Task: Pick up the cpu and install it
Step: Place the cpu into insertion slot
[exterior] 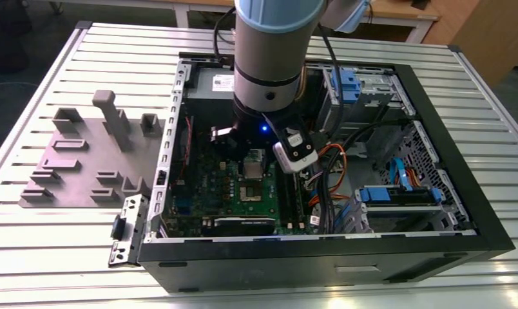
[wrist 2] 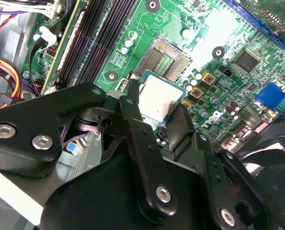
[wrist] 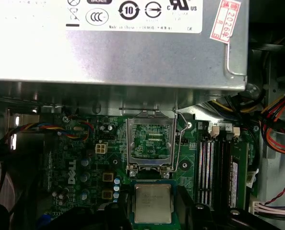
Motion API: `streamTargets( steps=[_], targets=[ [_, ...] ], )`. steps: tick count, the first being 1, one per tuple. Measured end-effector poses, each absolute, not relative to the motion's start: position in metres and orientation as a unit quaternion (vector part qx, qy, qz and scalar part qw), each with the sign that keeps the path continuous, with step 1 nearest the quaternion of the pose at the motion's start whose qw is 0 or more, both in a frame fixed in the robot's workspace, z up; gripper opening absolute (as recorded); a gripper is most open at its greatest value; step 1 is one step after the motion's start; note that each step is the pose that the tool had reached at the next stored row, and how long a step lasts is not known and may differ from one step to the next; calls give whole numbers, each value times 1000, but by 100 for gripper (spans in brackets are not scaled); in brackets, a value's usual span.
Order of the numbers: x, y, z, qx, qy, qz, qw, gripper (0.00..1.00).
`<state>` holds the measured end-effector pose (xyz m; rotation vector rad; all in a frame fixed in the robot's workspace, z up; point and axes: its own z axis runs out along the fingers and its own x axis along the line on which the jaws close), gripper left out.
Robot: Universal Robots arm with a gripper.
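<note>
Your gripper [wrist 2: 158, 101] is closed on the cpu [wrist: 153, 203], pinching its edges just beside the open socket [wrist: 149, 143] on the green board [wrist: 80, 167]. Hold it level and square to the socket frame. The contacts there probably bend easily.

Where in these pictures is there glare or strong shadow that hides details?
In the second wrist view, white glare washes out part of the green circuit board; the small square silvery cpu also reflects light. In the first wrist view, the big grey metal box shines while the board next to it is dimmer.
</note>
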<state>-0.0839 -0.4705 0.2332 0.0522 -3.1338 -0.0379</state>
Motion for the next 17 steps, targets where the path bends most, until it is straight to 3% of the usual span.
streamTargets(
  steps=[17],
  targets=[
    [-84,-471,218,17,-1000,-12,3,47]
  ],
)
